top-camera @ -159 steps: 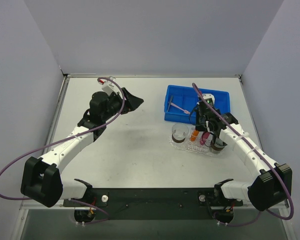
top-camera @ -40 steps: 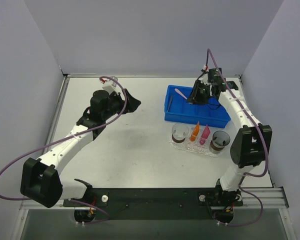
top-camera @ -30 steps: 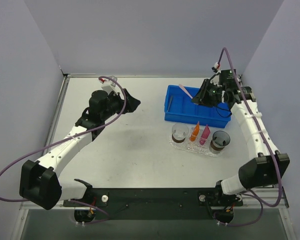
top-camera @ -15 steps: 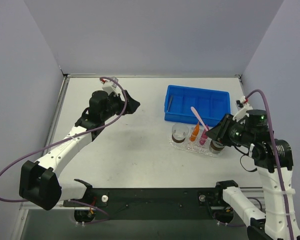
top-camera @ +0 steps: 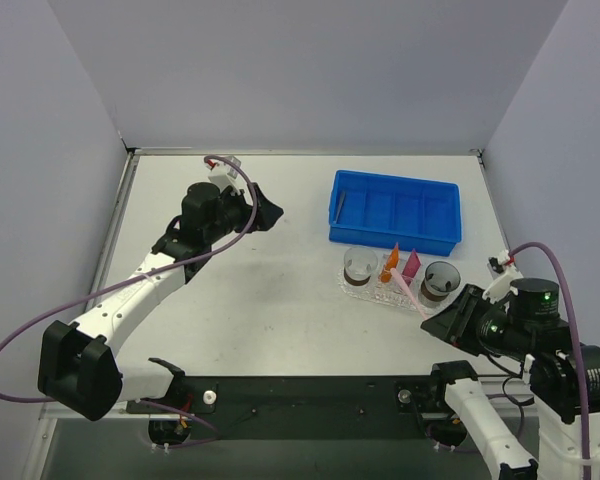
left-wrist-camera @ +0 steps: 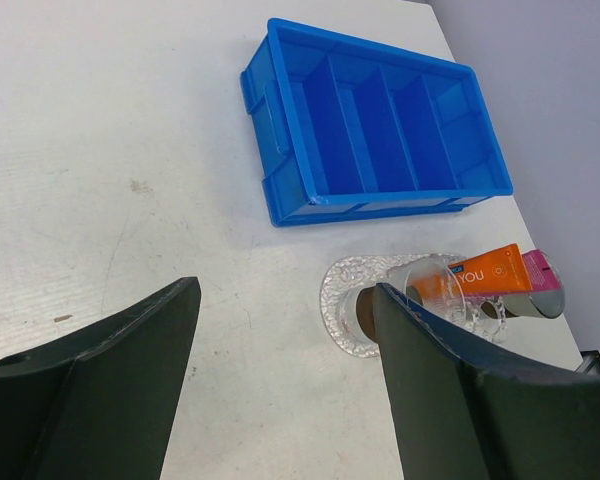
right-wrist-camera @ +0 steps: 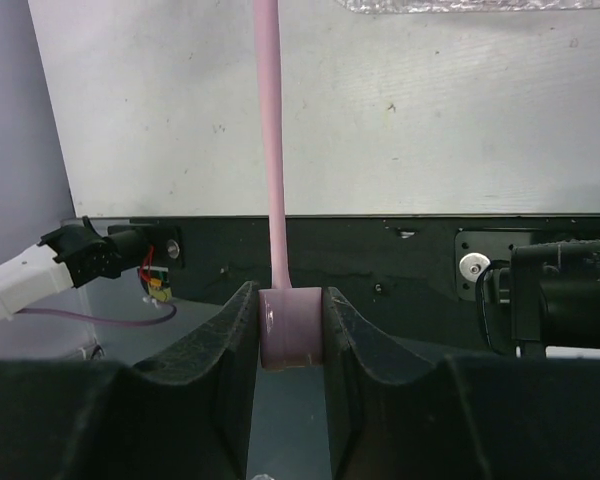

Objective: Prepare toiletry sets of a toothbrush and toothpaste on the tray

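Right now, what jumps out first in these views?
The right gripper, raised at near right, is shut on the pink toothbrush, which reaches toward the tray. On that tray an orange tube and a pink tube sit between two cups, just in front of the blue bin. The left gripper hangs open left of centre.

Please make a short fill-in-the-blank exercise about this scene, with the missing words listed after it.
The right gripper is shut on the thin pale pink toothbrush, while the left gripper has its jaws ___.
The orange soft toothpaste tube sits on the clear bumpy plastic tray beside a ___ tube.
Beyond the tray stands the ___ plastic compartmented bin.
Missing words: open; pink; blue.
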Tool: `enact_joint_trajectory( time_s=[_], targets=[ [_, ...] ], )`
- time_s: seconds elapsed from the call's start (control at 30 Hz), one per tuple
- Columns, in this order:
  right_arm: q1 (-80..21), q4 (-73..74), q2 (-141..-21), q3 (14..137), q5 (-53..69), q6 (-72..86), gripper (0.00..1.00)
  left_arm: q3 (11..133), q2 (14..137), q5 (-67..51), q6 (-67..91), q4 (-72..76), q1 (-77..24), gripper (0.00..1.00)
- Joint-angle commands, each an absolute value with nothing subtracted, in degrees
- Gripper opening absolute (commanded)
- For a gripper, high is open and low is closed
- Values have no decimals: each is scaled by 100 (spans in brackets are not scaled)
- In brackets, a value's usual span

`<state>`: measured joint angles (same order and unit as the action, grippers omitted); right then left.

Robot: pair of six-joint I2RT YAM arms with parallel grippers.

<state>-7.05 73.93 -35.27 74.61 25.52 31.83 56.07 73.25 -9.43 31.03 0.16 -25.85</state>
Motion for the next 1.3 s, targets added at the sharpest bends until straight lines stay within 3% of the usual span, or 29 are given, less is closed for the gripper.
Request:
enact_joint_trajectory(
  time_s=[0.0,0.63,0.97,1.27],
  targets=[
    [-668,8464,-3454,7524,2093,3436,0,5739,7137,-958,3094,193,-2628,80],
    [-581,7005,-3892,6082,1468,3174,0,5555,6970,-774,3094,290,-2628,80],
    [763,6882,-4447,6197,2538,2093,0,5519,6917,-440,3190,325,-2628,80],
    [958,6767,-4491,5933,2724,2022,0,5704,7066,-475,3023,149,-2619,80]
  ],
)
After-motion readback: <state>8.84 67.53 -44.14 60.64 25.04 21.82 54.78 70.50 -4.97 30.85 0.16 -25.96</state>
